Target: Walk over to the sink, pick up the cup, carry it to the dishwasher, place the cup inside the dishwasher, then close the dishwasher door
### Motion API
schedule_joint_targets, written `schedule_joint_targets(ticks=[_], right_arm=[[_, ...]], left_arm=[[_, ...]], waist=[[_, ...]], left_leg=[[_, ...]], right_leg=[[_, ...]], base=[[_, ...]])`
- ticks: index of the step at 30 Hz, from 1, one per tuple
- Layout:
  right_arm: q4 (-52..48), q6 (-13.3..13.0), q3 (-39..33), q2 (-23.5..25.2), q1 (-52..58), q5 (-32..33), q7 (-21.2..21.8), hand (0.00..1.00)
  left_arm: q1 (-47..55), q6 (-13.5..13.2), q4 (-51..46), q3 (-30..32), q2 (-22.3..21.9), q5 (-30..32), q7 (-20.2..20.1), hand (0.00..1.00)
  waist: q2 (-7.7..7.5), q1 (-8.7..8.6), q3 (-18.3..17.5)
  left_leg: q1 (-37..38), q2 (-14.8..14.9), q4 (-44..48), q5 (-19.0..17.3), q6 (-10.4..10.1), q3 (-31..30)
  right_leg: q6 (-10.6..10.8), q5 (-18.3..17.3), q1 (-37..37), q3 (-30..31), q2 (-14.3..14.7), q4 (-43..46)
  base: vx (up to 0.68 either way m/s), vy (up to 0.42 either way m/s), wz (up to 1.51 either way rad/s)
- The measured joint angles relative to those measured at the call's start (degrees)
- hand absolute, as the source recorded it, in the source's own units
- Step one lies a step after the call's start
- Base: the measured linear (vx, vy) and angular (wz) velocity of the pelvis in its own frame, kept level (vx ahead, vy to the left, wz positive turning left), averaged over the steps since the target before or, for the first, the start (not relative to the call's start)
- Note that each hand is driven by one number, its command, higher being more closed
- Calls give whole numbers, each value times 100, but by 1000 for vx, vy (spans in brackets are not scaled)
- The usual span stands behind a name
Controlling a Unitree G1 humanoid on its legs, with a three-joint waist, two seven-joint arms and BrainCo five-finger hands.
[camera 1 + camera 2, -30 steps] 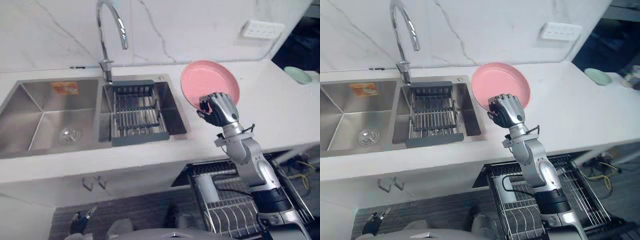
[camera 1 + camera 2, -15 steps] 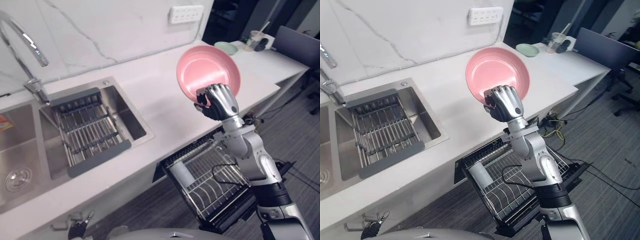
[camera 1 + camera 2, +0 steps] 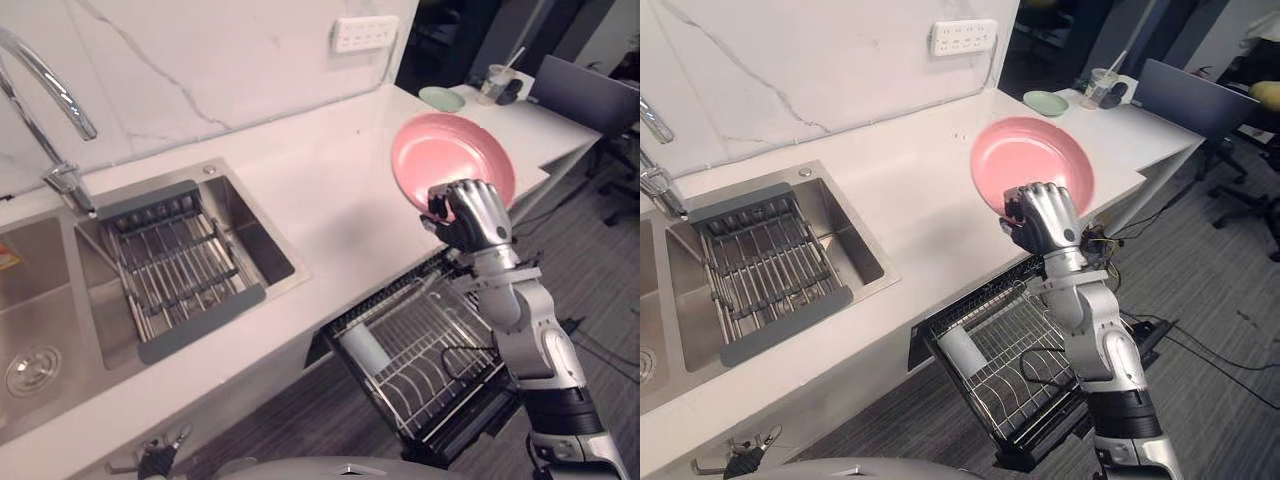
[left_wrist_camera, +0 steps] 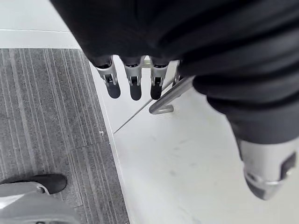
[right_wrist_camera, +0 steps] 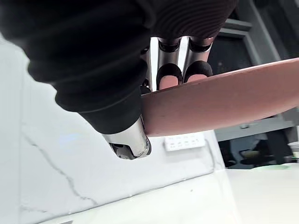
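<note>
My right hand is shut on the lower rim of a pink plate, not a cup, holding it tilted up above the white counter's front edge. In the right wrist view the plate is pinched between the fingers and the thumb. Below the hand the dishwasher's wire rack is pulled out over its lowered door, with a white cylinder lying in it. The steel sink is at the left. My left hand hangs open beside a white cabinet front.
A grey drain rack sits in the sink's right basin under the faucet. At the counter's far end stand a green dish, a cup with a straw and a laptop. Grey floor lies right of the dishwasher.
The camera has swung right from the sink toward the dishwasher. My right hand has carried the plate up and right, still above the counter near its front edge.
</note>
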Motion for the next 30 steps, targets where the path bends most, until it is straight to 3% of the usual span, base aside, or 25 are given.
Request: schedule_joint_targets(ticks=[13,20,25,30], right_arm=[[2,183,-980,430,651,200,-218,100],[611,349,-1122,693,911,283,-451,100],[951,514,-1127,689,693,340,-828,100],[1137,630,-1059,685,364,507,-876,100]], left_arm=[[-13,-155,-2,-47,71,109,13,0],[-85,-152,-47,-73,100,97,0,0],[-329,-168,-244,-283,114,-38,-10,0],[-459,-211,-265,-598,113,-311,-69,0]], waist=[[-95,-192,200],[-1,-307,421],[75,-348,833],[266,-351,1128]], left_leg=[[-164,-104,-223,12,29,166],[-500,-139,-181,49,90,323],[-954,-196,-63,112,189,328],[-1132,-276,-32,146,238,329]], right_leg=[[197,235,-306,410,13,-282],[179,402,-704,629,-3,-278],[186,545,-1117,646,-75,-284],[238,580,-1288,661,-158,-281]], base=[[-98,8,-12],[-65,21,-16],[-53,33,-3],[-17,41,-1]])
